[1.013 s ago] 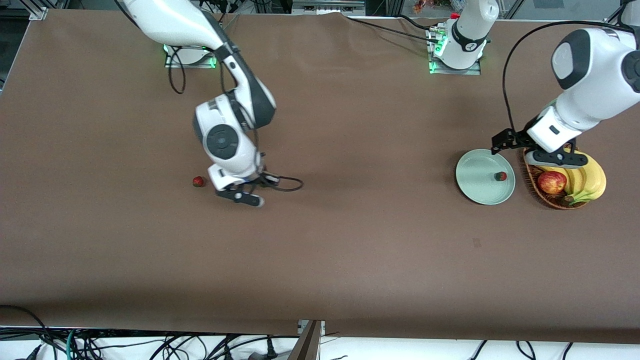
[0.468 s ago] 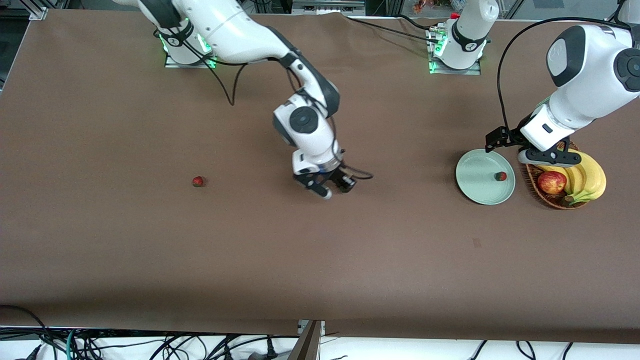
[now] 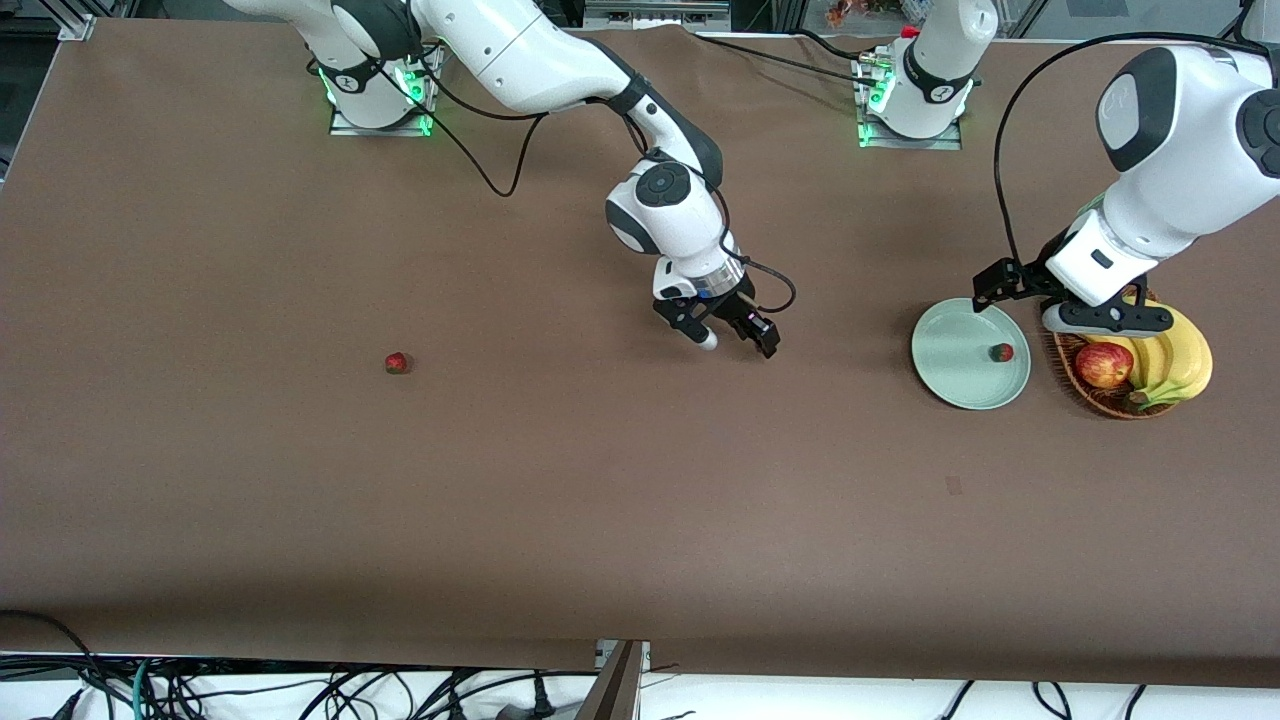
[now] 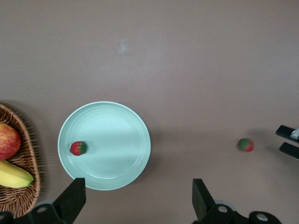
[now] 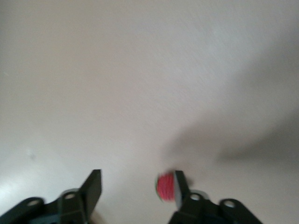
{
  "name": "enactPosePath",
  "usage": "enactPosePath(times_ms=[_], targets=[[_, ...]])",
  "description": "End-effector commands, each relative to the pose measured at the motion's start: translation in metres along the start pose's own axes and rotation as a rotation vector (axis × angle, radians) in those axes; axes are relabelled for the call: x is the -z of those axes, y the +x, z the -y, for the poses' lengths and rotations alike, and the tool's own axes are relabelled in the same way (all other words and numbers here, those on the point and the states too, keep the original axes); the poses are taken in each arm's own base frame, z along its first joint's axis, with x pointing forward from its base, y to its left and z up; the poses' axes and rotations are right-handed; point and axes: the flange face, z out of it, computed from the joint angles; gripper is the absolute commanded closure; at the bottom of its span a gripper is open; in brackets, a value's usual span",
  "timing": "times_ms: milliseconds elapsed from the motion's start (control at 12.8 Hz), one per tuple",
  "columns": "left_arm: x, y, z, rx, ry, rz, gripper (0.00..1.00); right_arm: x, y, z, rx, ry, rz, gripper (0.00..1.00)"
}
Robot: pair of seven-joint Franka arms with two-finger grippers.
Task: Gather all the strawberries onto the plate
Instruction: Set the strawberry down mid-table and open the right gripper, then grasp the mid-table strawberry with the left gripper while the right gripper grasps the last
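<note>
The right claw [image 5: 136,187] hangs over bare brown surface [image 3: 620,480] about midway along its length, its two dark fingers [image 5: 93,185] spread wide. A small red strawberry [image 5: 165,186] sits just at the inner face of one finger (whether it touches that pad cannot be told), and the rest of the gap between the fingers is open. In the left wrist view the same berry shows a little apart from the tips of that claw. Around it the surface is bare on every side, with open room all the way to the pale mint-green plate [image 3: 955,335] toward the left arm's end. A plated strawberry [image 3: 1000,352] lies in the plate close to the rim on the side next to the brown wicker basket [image 3: 1070,385]. The basket stands just beside the plate, their edges near but apart, and holds a red-yellow apple [image 3: 1103,365] and bananas [image 3: 1175,360]. The left claw [image 4: 136,204] waits above the seam between plate and basket, its fingers held wide apart and gripping nothing. A loose strawberry [image 3: 397,363] rests alone on the surface toward the right arm's end, well apart from both claws, with bare surface all around it.
</note>
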Motion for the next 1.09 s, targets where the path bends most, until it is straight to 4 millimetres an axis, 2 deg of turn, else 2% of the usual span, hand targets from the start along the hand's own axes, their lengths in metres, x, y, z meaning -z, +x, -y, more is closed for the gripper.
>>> enactPosePath(times_ms=[0, 78, 234, 312, 390, 468, 545, 701, 857, 935, 1013], targets=[[0.007, 0.027, -0.003, 0.013, -0.015, 0.038, 0.00, 0.032, 0.058, 0.024, 0.060, -0.116, -0.047, 0.07], [0.011, 0.039, -0.005, 0.013, -0.015, 0.066, 0.00, 0.047, 0.083, 0.029, 0.127, -0.195, -0.043, 0.07], [0.014, 0.038, -0.007, 0.014, -0.016, 0.102, 0.00, 0.076, 0.129, 0.027, 0.295, -0.368, -0.011, 0.07], [0.010, 0.036, -0.018, 0.026, -0.013, 0.110, 0.00, 0.090, 0.148, 0.021, 0.408, -0.459, 0.024, 0.07], [0.003, 0.032, -0.044, 0.045, -0.012, 0.120, 0.00, 0.108, 0.185, 0.011, 0.471, -0.541, 0.030, 0.07], [-0.006, 0.026, -0.067, 0.068, -0.009, 0.118, 0.00, 0.118, 0.210, -0.004, 0.548, -0.607, 0.053, 0.07], [-0.015, 0.018, -0.091, 0.093, -0.007, 0.119, 0.00, 0.127, 0.247, -0.026, 0.623, -0.660, 0.069, 0.07], [-0.042, -0.007, -0.141, 0.138, 0.024, 0.081, 0.00, 0.147, 0.302, -0.077, 0.725, -0.710, 0.108, 0.07], [-0.082, -0.038, -0.190, 0.184, 0.011, 0.033, 0.00, 0.167, 0.344, -0.133, 0.799, -0.709, 0.123, 0.07], [-0.098, -0.049, -0.199, 0.197, 0.015, -0.003, 0.00, 0.173, 0.360, -0.163, 0.830, -0.700, 0.119, 0.07], [-0.128, -0.067, -0.214, 0.212, 0.012, -0.031, 0.00, 0.177, 0.376, -0.205, 0.860, -0.691, 0.109, 0.07]])
